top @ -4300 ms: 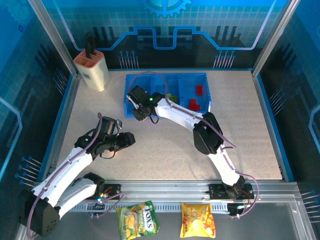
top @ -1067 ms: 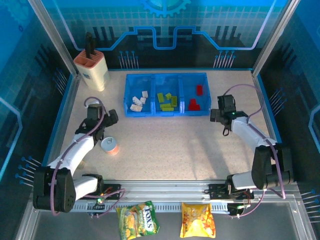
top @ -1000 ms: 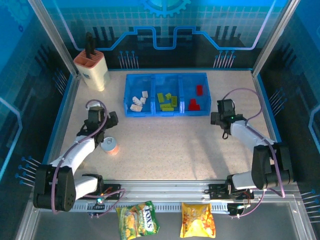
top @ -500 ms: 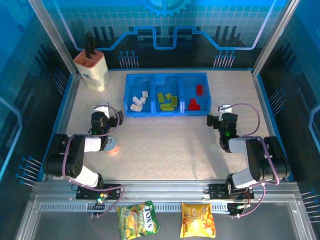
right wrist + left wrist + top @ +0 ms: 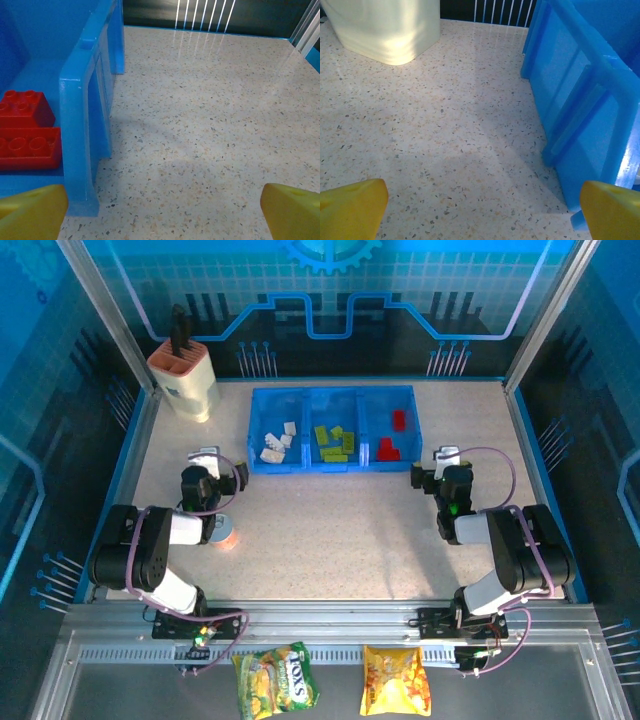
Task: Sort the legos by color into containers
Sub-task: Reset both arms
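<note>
A: The table [image 5: 330,530]?
B: Speckled; the blue tray [image 5: 300,468] sits at its far middle.
A: Arms?
B: The left gripper [image 5: 206,459] and right gripper [image 5: 445,458] are near its front corners, spread wide, empty.
A: Bricks?
B: Inside: white bricks [image 5: 275,443] left, green bricks [image 5: 333,440] centre, red bricks [image 5: 390,440] right.

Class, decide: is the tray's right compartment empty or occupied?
Occupied: red bricks lie in the right compartment of the tray.

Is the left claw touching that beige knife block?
Apart. The top view shows a stretch of bare table between the left gripper and the knife block; the left wrist view also shows the block well ahead of it.
</note>
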Robot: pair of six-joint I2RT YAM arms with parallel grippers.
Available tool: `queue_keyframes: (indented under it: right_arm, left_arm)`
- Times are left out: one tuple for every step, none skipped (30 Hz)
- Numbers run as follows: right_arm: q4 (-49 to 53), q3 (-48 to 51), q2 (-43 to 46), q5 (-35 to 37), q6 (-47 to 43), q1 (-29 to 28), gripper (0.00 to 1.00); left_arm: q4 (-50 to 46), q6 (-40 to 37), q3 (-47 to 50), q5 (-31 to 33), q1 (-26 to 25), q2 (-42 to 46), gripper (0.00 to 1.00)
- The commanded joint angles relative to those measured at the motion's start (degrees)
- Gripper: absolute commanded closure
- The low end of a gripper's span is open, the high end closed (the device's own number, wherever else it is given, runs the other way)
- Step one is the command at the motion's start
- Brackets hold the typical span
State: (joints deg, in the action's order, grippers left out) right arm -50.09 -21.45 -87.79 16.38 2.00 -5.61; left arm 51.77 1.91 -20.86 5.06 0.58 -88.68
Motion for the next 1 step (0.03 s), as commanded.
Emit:
queue_keyframes:
  right_arm:
    - [-2.9,-0.4,-0.5,0.5,-0.8,-0.5,0.0]
  left_arm:
    - [1.6,-1.5,-0.9,-2.0,-0.2,-0.3,0.01]
